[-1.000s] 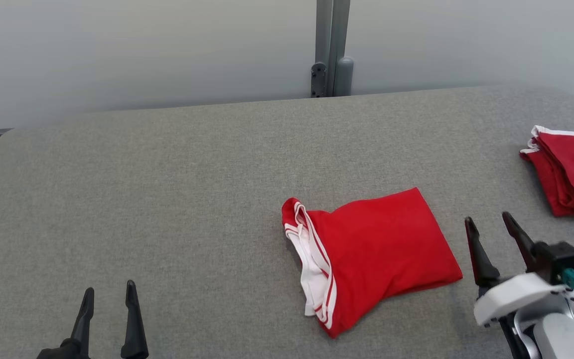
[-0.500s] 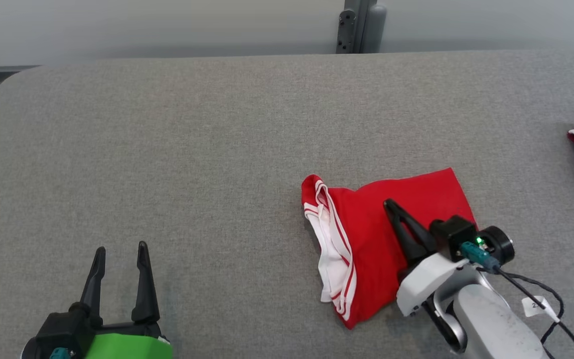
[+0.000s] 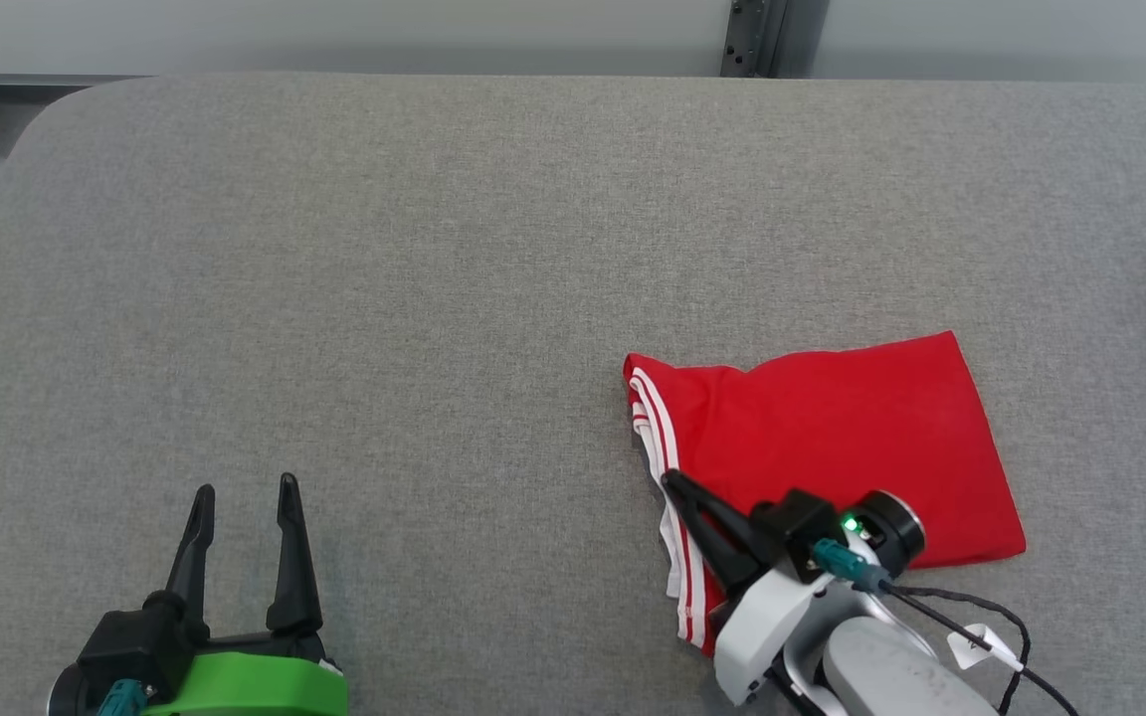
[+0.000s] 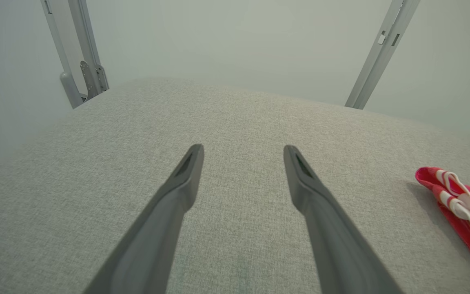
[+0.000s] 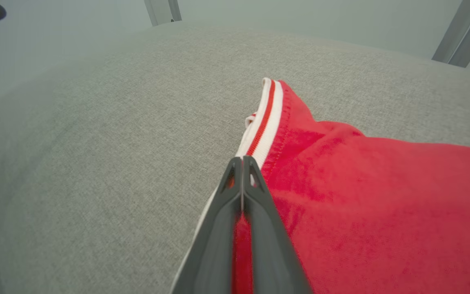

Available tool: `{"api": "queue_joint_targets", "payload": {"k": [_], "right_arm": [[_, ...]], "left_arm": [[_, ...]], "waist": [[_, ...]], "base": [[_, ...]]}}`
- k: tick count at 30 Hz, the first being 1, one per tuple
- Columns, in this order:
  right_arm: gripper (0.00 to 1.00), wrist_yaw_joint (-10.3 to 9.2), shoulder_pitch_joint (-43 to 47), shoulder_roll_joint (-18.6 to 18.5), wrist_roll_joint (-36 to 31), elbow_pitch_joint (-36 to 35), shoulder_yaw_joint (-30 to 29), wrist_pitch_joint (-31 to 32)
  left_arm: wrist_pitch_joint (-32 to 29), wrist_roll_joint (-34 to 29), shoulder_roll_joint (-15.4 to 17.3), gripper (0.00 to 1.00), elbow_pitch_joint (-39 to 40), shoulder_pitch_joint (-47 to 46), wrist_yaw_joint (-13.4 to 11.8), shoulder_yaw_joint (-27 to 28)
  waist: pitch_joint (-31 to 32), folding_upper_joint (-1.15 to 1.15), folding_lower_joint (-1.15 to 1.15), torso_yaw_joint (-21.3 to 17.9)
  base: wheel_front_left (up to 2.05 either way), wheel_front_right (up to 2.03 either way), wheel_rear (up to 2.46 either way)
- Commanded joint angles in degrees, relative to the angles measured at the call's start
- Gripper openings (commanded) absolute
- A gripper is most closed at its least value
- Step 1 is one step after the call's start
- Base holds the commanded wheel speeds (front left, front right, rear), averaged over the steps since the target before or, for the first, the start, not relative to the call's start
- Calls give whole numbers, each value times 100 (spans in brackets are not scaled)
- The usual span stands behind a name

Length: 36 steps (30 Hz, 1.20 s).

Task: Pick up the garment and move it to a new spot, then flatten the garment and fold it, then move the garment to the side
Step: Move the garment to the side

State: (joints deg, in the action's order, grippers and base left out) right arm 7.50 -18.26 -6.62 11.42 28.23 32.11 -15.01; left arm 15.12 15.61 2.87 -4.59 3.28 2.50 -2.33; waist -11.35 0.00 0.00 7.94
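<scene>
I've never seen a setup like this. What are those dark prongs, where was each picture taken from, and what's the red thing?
This is a two-armed robot. The wide picture comes from a camera on its head, looking down at a grey cloth-covered table. The other two come from cameras on its wrists, each looking along that arm's own two fingers. Those prongs are its grippers. The left gripper stands open above the table, holding nothing. The right gripper is shut at the white-striped edge of a red garment lying on the table; its wrist view shows red cloth behind the fingers, none pinched between them.
</scene>
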Motion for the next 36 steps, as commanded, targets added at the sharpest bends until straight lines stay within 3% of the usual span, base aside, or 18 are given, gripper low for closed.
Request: {"api": "queue_joint_targets", "payload": {"k": [1,6,11,12,13,15,21,27,36], "right_arm": [[0,-2,-5,22,64,29,131,-19],[0,-2,-93,100,209,4,455,-19],[0,-2,204,-14,232,-753,-151,-18],[11,-2,338,-66,204,-945,-343,-18],[36,-2,460,-125,139,-1166,-534,-18],[100,-2,743,-229,42,-1524,-967,-18],[100,-3,1525,-534,-85,-1902,-2150,-18],[100,-2,1833,-655,-21,-1765,-2956,-18],[100,-2,1976,-586,77,-1440,-3304,-18]], "left_arm": [[1,75,7,100,-19,-84,-31,-5],[1,84,7,100,-9,4,-49,25],[0,-2,7,100,98,179,-55,178],[1,-4,8,100,119,244,-70,220],[1,-6,7,100,131,305,-82,267],[1,-13,7,100,151,441,-91,346],[1,-24,8,100,188,830,-64,457],[0,17,9,100,144,976,23,484],[0,63,9,100,119,1045,77,434]], "waist": [[14,0,0,-5],[114,0,0,-101],[390,0,0,-284],[472,0,0,-338],[568,0,0,-401],[745,0,0,-523],[1125,0,0,-870],[1220,0,0,-1052],[1236,0,0,-978]], "base": [[0,0,0],[0,0,0],[0,0,0],[0,0,0],[0,0,0],[0,0,0],[0,0,0],[0,0,0],[0,0,0]]}}
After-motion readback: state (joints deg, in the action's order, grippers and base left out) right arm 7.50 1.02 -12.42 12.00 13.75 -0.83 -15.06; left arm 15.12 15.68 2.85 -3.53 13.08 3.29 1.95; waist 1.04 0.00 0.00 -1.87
